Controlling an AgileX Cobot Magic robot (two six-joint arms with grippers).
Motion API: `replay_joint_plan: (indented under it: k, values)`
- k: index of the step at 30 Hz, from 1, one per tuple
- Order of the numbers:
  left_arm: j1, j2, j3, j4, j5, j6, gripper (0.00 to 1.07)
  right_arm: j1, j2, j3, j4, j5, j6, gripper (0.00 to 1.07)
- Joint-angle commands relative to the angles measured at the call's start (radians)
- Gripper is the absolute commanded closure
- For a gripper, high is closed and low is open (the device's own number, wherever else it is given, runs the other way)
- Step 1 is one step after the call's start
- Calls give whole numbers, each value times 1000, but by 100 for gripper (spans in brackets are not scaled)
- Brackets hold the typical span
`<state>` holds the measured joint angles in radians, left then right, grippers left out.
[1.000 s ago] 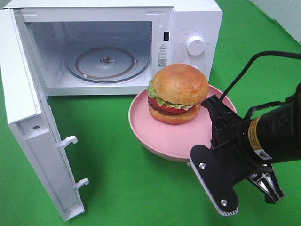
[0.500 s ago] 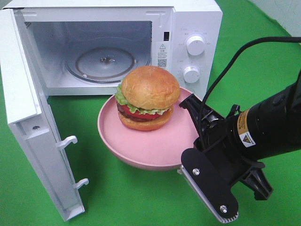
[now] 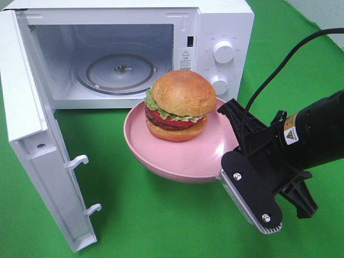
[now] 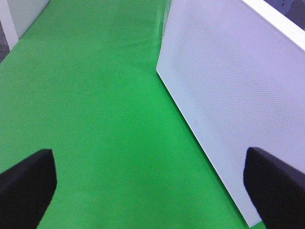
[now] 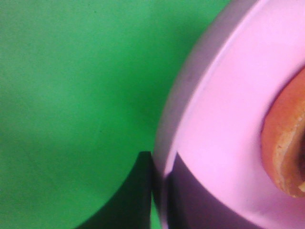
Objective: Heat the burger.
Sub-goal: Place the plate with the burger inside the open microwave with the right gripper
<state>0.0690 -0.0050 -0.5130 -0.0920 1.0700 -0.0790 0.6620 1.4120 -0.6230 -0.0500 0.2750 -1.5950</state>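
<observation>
The burger point(image 3: 180, 105), with an orange-brown bun, green lettuce and a red layer, rests on a round pink plate point(image 3: 199, 156). My right gripper point(image 3: 230, 138) is shut on the plate's right rim and holds it just above the green cloth, in front of the open microwave point(image 3: 215, 21). In the right wrist view the gripper point(image 5: 159, 191) pinches the plate's rim point(image 5: 214, 119), and the burger's bun edge point(image 5: 286, 143) shows beside it. My left gripper point(image 4: 152, 188) stands open with nothing between its fingers, beside the outer face of the microwave door point(image 4: 228, 95).
The microwave door point(image 3: 32, 150) swings out to the left, with two latch hooks on its edge. A glass turntable point(image 3: 123, 72) lies inside the cavity. Two dials point(image 3: 223, 51) sit on the right panel. Green cloth covers the table.
The right gripper carried the plate and burger left toward the microwave opening, then drew back slightly right and up. The left gripper has stayed open.
</observation>
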Motion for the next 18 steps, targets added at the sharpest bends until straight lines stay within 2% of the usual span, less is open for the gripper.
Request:
replay_joint_plan:
  k: [1,14,18]
  values:
    - [-1,-1,-1,-3,-7,-5,7,-5,-16,-16,0,-69,-22,107]
    - [-1,-1,-1,-3,-7,-5,7,-5,-16,-17,-46,-125,10,107]
    - [-1,-1,-1,-3,-7,-5,7,-5,15,-53,-58,-130,26,107]
